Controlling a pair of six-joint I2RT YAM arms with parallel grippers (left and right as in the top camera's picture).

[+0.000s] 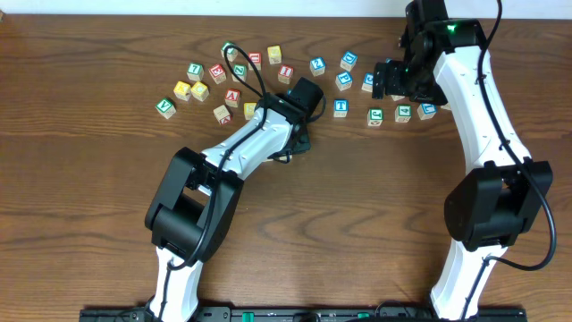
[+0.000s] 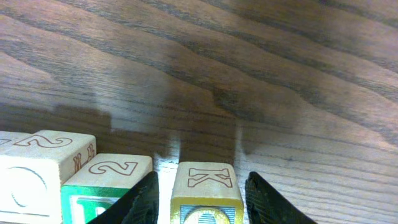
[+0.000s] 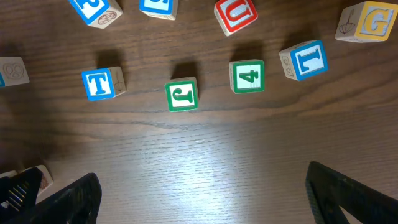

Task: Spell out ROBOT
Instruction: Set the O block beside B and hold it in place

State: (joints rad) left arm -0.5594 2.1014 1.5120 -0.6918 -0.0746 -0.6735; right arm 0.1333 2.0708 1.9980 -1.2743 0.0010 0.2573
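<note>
Reaching to mid-frame in the overhead view, the left gripper points down at the table. The right gripper hovers upper right, and the T cube lies to its lower left.

Left wrist: the fingers stand slightly apart either side of a yellow cube at bottom centre, with a sliver of table showing between.

Right wrist: the jaws are spread wide and hold nothing. The T cube sits at upper left.

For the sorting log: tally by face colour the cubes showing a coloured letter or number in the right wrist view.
Blue cubes: 4 (T, L, two at the top edge)
Green cubes: 2 (J, 4)
Red cubes: 1 (U)
Yellow cubes: 1 (G)
Total: 8
</note>
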